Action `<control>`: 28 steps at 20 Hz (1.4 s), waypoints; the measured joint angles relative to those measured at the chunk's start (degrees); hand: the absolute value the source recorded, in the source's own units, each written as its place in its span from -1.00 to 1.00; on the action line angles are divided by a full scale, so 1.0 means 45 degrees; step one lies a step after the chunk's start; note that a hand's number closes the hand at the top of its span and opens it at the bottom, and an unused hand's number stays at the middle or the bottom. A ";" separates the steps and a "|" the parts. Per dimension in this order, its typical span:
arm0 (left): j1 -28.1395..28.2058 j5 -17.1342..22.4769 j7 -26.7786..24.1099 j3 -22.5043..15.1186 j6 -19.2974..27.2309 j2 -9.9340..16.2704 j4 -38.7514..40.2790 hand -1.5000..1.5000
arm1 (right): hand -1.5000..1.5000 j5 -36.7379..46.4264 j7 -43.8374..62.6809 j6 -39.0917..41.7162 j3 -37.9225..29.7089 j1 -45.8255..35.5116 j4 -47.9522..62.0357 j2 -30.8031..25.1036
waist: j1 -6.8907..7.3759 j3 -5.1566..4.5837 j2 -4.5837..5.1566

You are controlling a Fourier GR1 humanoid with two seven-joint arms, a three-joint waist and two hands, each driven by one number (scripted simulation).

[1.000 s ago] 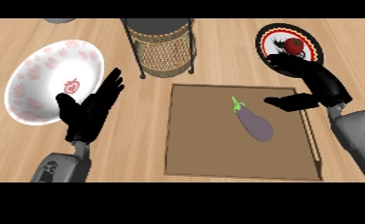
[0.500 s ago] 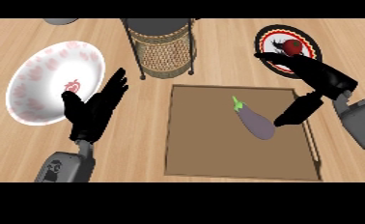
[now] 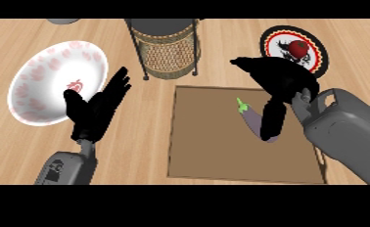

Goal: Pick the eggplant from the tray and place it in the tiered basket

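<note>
the small purple eggplant with a green stem (image 3: 253,117) lies on the flat brown tray (image 3: 209,143), in the tray's right half, with its stem pointing up toward the far edge. your right hand (image 3: 278,81) is right over it. the black thumb points down and covers the eggplant's right side, so you can only see its left part and the stem. the thumb points down along the eggplant, but you cannot tell if the hand has closed on it. the fingers stick out to the left, above the tray's far edge.

your left hand (image 3: 94,108) is at the left of the view, beside the tray and apart from it. it is released, with the fingers straight and pointing up, and it holds nothing. it partly covers the lower right rim of the white bowl with red marks (image 3: 47,86).

the woven wire tiered basket (image 3: 168,50) stands on the light wooden worktop (image 3: 145,138) just past the tray's far left corner. a round dark plate with a red and white pattern (image 3: 292,50) sits at the far right, behind your right hand.
</note>
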 measured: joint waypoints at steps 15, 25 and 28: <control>-0.0212 0.0086 -0.0140 0.0443 -0.0395 0.0073 0.0396 0.00 | -1.00 0.1314 0.2488 -0.0203 0.2115 0.0160 0.0818 0.2587 | -0.0124 0.0023 0.0033; 0.0201 0.0021 -0.0283 0.0579 -0.0573 0.0085 0.0182 0.00 | -1.00 0.1983 0.2519 0.0197 0.2293 0.1457 0.0392 0.2060 | -0.0157 0.0029 0.0023; 0.0383 -0.0026 -0.0209 0.0533 -0.0624 0.0079 -0.0090 0.00 | -1.00 0.2543 0.2402 0.0250 0.2244 0.1871 0.0123 0.1787 | -0.0145 0.0033 0.0023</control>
